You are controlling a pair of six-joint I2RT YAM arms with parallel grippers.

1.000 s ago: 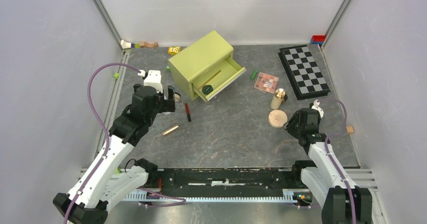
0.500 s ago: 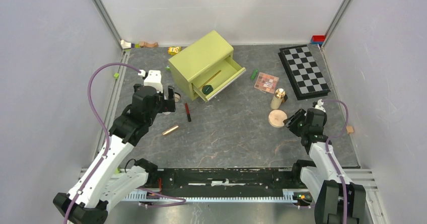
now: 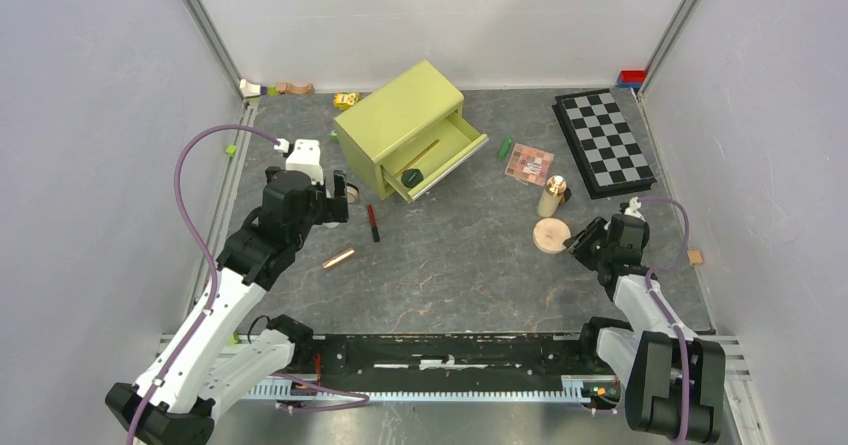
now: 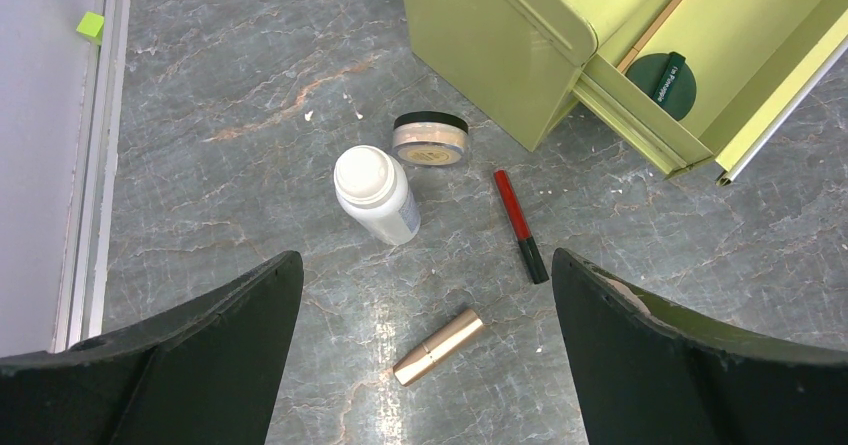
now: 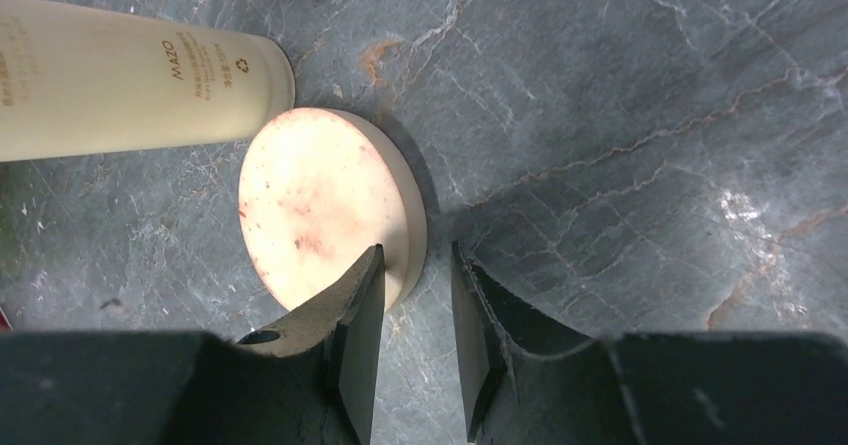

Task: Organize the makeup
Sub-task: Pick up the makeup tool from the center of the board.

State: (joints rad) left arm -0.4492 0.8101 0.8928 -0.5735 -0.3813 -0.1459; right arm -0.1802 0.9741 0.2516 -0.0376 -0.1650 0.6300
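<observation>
The left gripper (image 4: 425, 263) is held above the left part of the table (image 3: 450, 265) with its fingers spread wide and nothing between them. Below it a white bottle (image 4: 375, 193) is seen just beside a lidded tan compact (image 4: 430, 138), which is placed close to the near corner of the green cabinet (image 4: 500, 35). A red-black pencil (image 4: 520, 225) is laid to their right, and a rose-gold tube (image 4: 438, 347) nearer. A green disc (image 4: 662, 83) is kept inside the open drawer (image 4: 760, 55).

On the right, the fingers of the right gripper (image 5: 417, 255) are set narrowly apart astride the rim of a flat tan compact (image 5: 320, 205). The rim is not yet pinched. A cream bottle (image 5: 130, 85) is seen just beyond it. Farther off, an eyeshadow palette (image 3: 529, 164) and a green stick (image 3: 505, 147) are found left of the chequered board (image 3: 603, 142).
</observation>
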